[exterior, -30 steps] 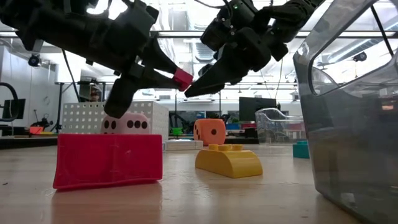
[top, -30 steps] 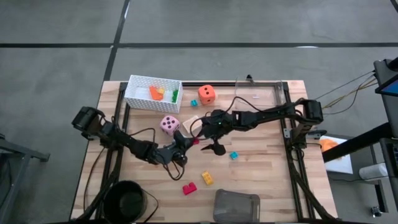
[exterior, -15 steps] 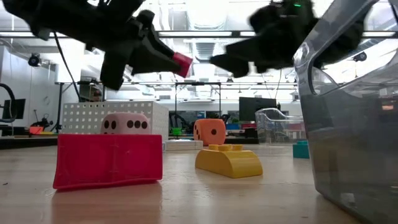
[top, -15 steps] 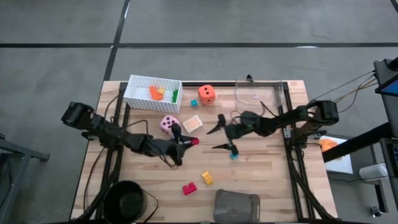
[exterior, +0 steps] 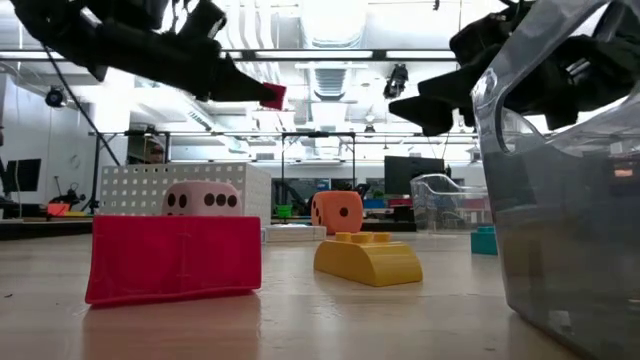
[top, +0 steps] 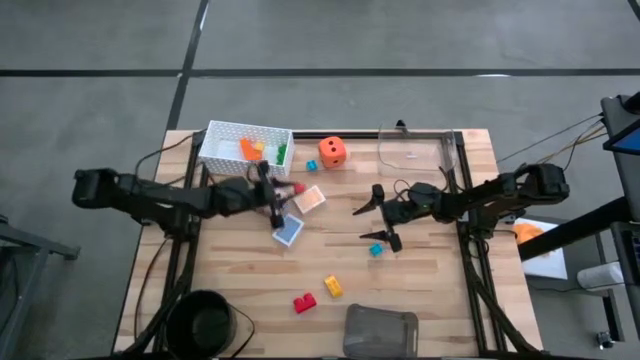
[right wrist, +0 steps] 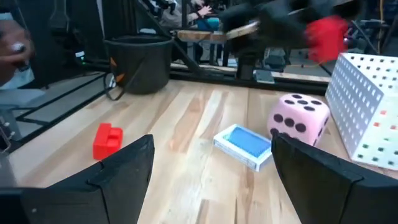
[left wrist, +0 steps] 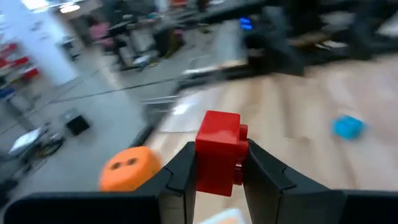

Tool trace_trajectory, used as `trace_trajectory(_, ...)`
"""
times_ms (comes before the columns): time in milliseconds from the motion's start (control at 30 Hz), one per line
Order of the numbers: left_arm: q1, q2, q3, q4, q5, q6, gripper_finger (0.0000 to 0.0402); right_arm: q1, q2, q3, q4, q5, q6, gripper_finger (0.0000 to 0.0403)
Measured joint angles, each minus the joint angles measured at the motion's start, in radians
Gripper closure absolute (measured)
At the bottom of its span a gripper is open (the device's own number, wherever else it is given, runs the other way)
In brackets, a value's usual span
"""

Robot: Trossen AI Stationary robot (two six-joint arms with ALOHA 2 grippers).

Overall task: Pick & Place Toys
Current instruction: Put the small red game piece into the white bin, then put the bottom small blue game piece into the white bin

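Note:
My left gripper (top: 291, 189) is shut on a small red brick (left wrist: 218, 152), held in the air over the peach card (top: 311, 199) and close to the white basket (top: 245, 149). The basket holds orange, yellow and green bricks. My right gripper (top: 376, 221) is open and empty, above the teal brick (top: 376, 249). The blue card (top: 288, 231), a yellow brick (top: 333, 287) and a second red brick (top: 304, 302) lie flat on the table. The orange die (top: 333, 152) stands at the far side. The pink die (right wrist: 298, 121) sits beside the basket, hidden by my left arm in the high view. My left gripper pinches the red brick by two opposite sides (left wrist: 200, 163) between its two fingers. In the low view the brick (exterior: 272, 97) sits at the fingers' free ends. The fingers lie about level and point toward the table's right. The brick is lifted clear of the table.
A grey tray (top: 380, 331) stands at the near edge, with a black bucket (top: 207, 320) at the near left. A clear frame (top: 420, 140) lies at the far right. Cables run along both arms.
My left gripper has risen and swung toward the far edge and the basket, keeping the red brick. My right gripper has drawn back toward the table's right edge, away from the left gripper, and is now over the teal brick.

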State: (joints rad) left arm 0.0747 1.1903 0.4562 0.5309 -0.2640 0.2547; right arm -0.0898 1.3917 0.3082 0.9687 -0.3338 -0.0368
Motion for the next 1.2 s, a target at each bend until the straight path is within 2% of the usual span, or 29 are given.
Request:
trace_trajectory(167,0.175,-0.066,-0.042,-0.032,0.006,-0.097,0.0309,0.001,-0.004,-0.001,0.001,-0.001,-0.003,0.0082)
trace_trajectory(367,0.367,-0.051,-0.034,-0.100,0.005,-0.194,0.0309,0.001,0.003,0.002,-0.001,0.000,-0.003,0.0082)
trace_trajectory(467,0.423,-0.052,-0.036,-0.125,0.004,-0.237,0.0309,0.002,0.002,0.002,0.000,0.000,-0.003,0.0082)
trace_trajectory(600,0.437,-0.052,-0.036,-0.135,0.006,-0.261,0.0308,0.002,0.002,0.002,-0.001,0.000,-0.002,0.0082)
trace_trajectory(667,0.437,-0.052,-0.036,-0.134,0.000,-0.267,0.0284,0.002,0.006,0.003,-0.001,0.000,0.000,0.0082)
trace_trajectory(833,0.438,-0.052,-0.035,-0.137,-0.086,-0.316,0.0164,0.002,0.022,0.007,-0.001,0.000,0.005,0.0082)
trace_trajectory(967,0.438,-0.052,-0.035,-0.146,-0.102,-0.332,0.0095,0.002,0.030,0.010,-0.001,0.000,0.005,0.0082)
trace_trajectory(1067,0.438,-0.052,-0.035,-0.147,-0.102,-0.340,0.0069,0.002,0.031,0.014,-0.001,0.000,0.005,0.0082)
trace_trajectory(1200,0.435,-0.053,-0.034,-0.143,-0.073,-0.342,0.0062,0.002,0.031,0.015,-0.005,0.000,0.005,0.0082)
